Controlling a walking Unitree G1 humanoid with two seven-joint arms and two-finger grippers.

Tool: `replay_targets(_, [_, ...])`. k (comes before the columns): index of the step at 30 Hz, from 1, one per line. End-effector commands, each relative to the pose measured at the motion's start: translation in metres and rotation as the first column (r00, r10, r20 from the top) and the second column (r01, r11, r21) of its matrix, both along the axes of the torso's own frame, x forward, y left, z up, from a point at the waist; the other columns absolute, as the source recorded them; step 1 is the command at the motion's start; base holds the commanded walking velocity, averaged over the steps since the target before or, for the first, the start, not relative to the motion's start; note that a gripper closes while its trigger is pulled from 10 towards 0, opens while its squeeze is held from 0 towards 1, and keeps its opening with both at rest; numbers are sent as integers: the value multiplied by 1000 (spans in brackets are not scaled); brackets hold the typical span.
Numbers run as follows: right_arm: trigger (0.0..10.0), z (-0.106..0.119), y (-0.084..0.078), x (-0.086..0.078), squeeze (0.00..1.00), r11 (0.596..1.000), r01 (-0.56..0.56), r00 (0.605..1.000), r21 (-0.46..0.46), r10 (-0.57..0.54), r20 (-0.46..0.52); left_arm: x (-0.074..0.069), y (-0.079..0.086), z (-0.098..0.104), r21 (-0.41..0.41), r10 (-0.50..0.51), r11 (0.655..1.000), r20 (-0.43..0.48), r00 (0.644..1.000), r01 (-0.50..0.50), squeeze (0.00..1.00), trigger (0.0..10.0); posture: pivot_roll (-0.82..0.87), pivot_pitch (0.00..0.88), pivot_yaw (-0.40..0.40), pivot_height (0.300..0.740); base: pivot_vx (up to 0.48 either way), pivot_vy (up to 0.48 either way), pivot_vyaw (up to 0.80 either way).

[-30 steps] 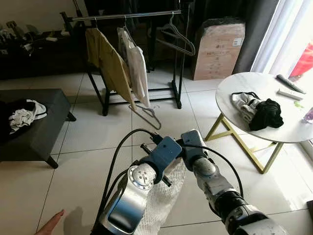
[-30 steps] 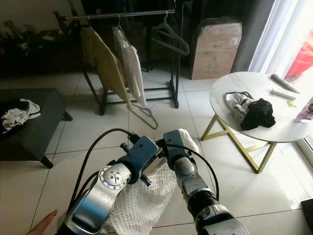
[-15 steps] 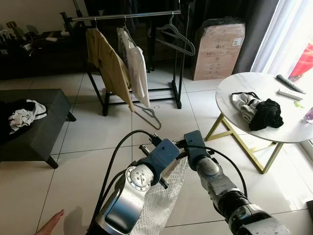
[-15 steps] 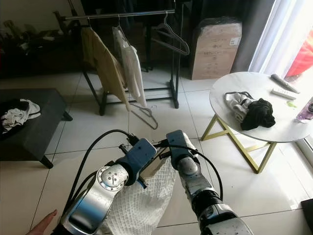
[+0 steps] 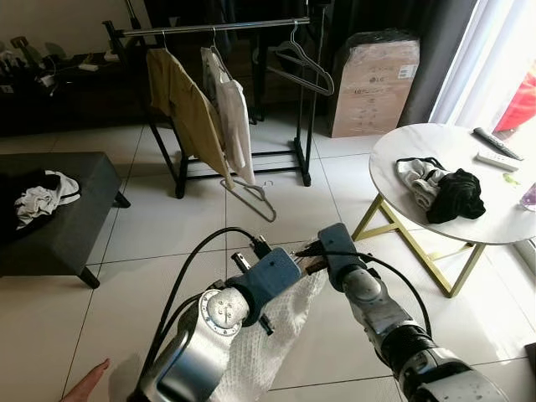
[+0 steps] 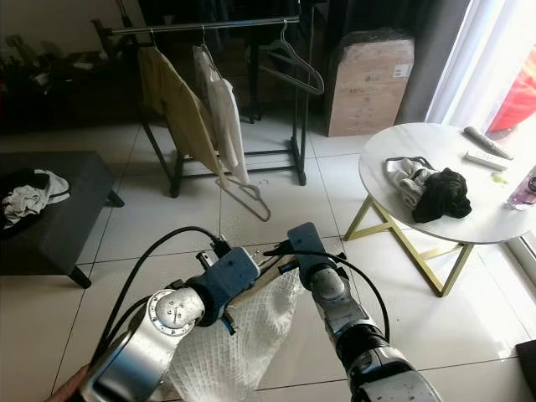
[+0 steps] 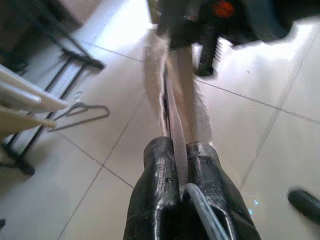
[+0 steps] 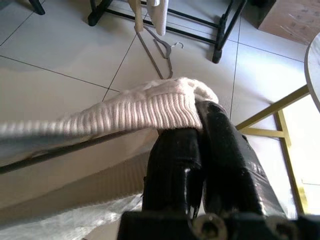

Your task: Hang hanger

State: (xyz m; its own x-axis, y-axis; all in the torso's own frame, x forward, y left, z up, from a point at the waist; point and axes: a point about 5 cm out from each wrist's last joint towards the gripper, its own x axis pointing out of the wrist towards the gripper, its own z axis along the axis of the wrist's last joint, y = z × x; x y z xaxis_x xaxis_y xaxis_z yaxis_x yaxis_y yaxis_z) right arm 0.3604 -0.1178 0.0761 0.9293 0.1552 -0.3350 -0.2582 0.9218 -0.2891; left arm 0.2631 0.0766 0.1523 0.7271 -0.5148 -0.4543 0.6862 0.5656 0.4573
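Observation:
A white knitted sweater [image 5: 270,335] hangs between my two grippers above the tiled floor. My left gripper [image 7: 177,147] is shut on a fold of it, and a thin dark hanger bar [image 7: 165,100] runs along that fold. The right gripper [image 8: 197,112] is shut on the sweater's ribbed edge [image 8: 150,107], just right of the left wrist [image 5: 268,280]. The hanger bar [image 8: 60,150] shows under the cloth. Ahead stands the clothes rack [image 5: 218,28], holding a beige garment [image 5: 186,105], a white garment [image 5: 236,109] and an empty dark hanger [image 5: 303,65].
A loose hanger [image 5: 255,197] lies on the floor by the rack's foot. A round white table [image 5: 402,151] with clothes [image 5: 444,193] stands at the right, a dark bench [image 5: 79,213] at the left, a cardboard box [image 5: 373,84] behind. A person's hand [image 5: 84,385] shows at the lower left.
My left arm has moved to the left, and the right gripper has shifted slightly right, so the sweater is drawn out more between them.

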Motion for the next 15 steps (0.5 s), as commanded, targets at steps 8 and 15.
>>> replay_targets(8, [0, -2, -12, 0, 0, 999, 5, 1000, -37, -5, -7, -24, 15, 7, -42, -143, 989, -53, 988, 141, 0, 10000, 9, 162, 15, 740, 0, 0, 0])
replay_targets(15, [0, -8, -19, -3, 0, 998, -7, 999, -61, 4, -45, -25, 31, 27, -106, -146, 983, 32, 989, 149, 0, 10000, 9, 164, 11, 740, 0, 0, 0])
